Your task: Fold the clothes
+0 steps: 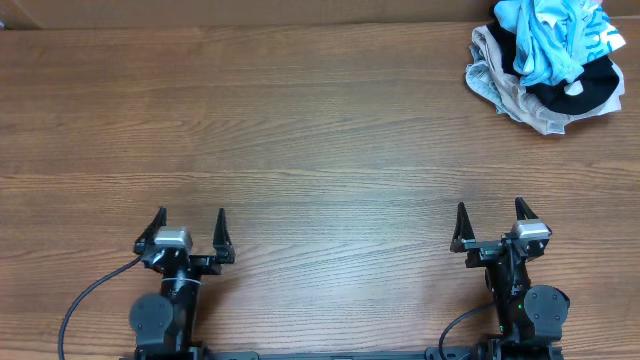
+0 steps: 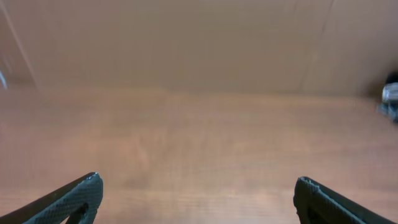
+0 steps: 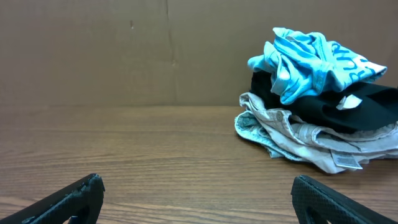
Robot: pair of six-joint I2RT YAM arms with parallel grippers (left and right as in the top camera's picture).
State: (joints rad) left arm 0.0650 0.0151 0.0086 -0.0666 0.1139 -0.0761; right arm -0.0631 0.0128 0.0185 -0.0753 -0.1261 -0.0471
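The clothes, a crumpled sky-blue T-shirt [image 1: 553, 38] with white print, lie on top of a heap at the table's far right corner; the right wrist view shows the T-shirt [image 3: 308, 63] bunched above the other cloth. My left gripper [image 1: 191, 221] stands open near the front edge at the left, with nothing between its fingers [image 2: 74, 198]. My right gripper [image 1: 490, 213] is open too, at the front right, well short of the heap, its fingertips [image 3: 323, 196] wide apart over bare wood.
Under the T-shirt lie a black garment [image 1: 590, 88] with a white tag and a beige-and-white cloth [image 1: 500, 85]. The wooden table [image 1: 300, 130] stretches between the grippers and the heap. A brown wall [image 3: 124, 50] backs the table.
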